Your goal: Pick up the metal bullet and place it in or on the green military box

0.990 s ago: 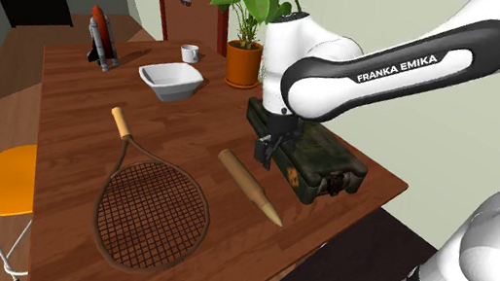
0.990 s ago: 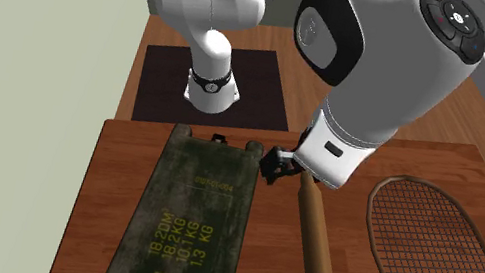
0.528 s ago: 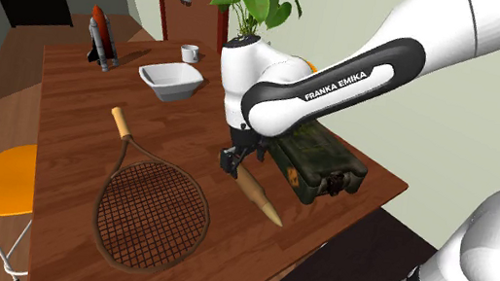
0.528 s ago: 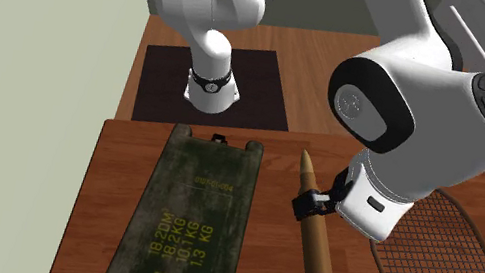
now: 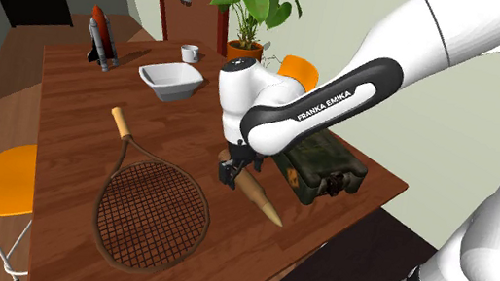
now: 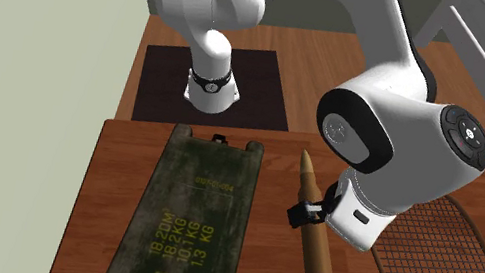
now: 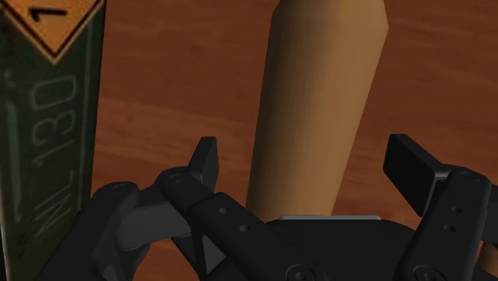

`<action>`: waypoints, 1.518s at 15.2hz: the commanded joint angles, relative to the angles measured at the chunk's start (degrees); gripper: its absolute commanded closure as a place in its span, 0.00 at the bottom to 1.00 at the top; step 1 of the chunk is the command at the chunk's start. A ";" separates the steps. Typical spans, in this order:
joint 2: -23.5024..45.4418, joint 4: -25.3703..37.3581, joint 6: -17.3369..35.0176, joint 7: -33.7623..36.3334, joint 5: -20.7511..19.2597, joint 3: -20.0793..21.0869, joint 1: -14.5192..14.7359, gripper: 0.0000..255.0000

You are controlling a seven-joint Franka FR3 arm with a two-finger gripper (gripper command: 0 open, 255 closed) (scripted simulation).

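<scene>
While the tool (image 7: 307, 160) stands wide, brown bullet (image 7: 319, 104) between its jaws, untouched, beside green box (image 6: 185, 222).

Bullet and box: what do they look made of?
Bullet: smooth tan-brown body with a matte finish and no glint. It reads as dull brass but could pass for wood.
Box: dark green with mottled, worn-looking patches and yellow stencilled lettering on the lid. It is likely painted metal, though the surface alone doesn't settle it.
</scene>
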 commanded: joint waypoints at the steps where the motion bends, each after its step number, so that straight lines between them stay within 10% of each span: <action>1: 0.23 -0.33 0.55 0.19 -0.20 -0.03 0.01 0.00; 7: 0.23 -0.32 0.53 0.18 -0.20 -0.04 0.01 0.00; 8: 0.23 -0.32 0.53 0.18 -0.20 -0.04 0.01 1.00; 23: -2.71 1.34 -3.58 -1.66 1.88 0.23 -0.18 1.00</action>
